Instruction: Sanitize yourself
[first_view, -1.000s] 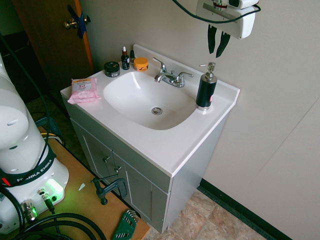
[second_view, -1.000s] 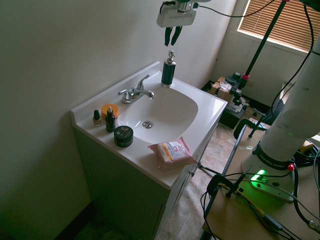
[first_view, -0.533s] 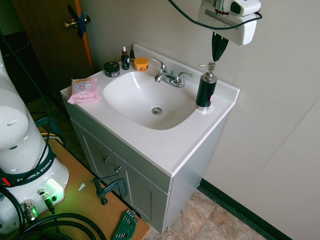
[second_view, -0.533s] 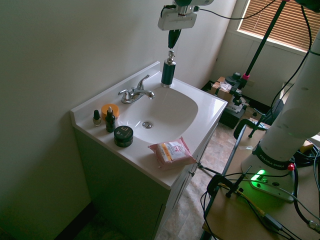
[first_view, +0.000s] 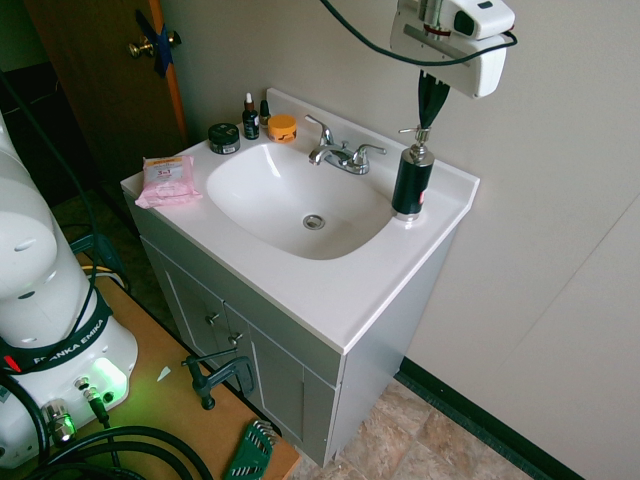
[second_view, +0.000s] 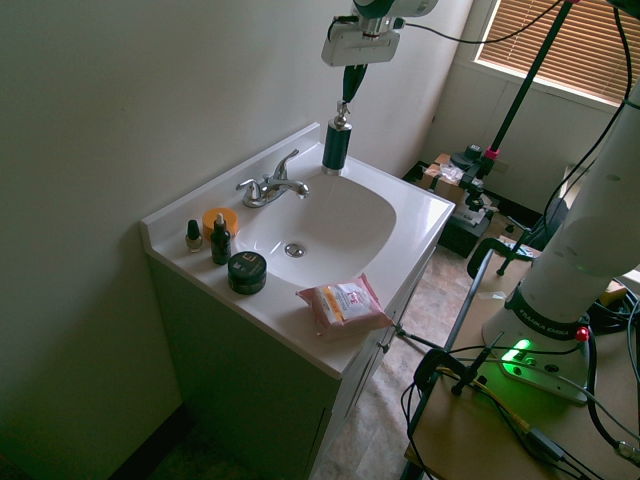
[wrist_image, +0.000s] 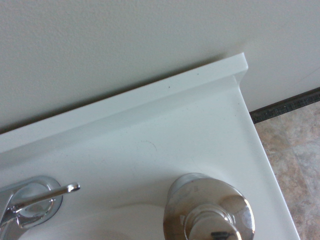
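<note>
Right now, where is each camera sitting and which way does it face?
First exterior view: high over the desk on the arm's base side, looking down across the white sink vanity to the wall; shows the white FRANKA EMIKA arm and black-fingered gripper.
Second exterior view: high at the vanity's other end, by the pink wipes packet, looking toward the window blinds; shows arm and gripper.
Wrist view: above the dark pump bottle, looking down at its metal top and the counter corner; no gripper visible.
All three share the bottle and chrome faucet.
</note>
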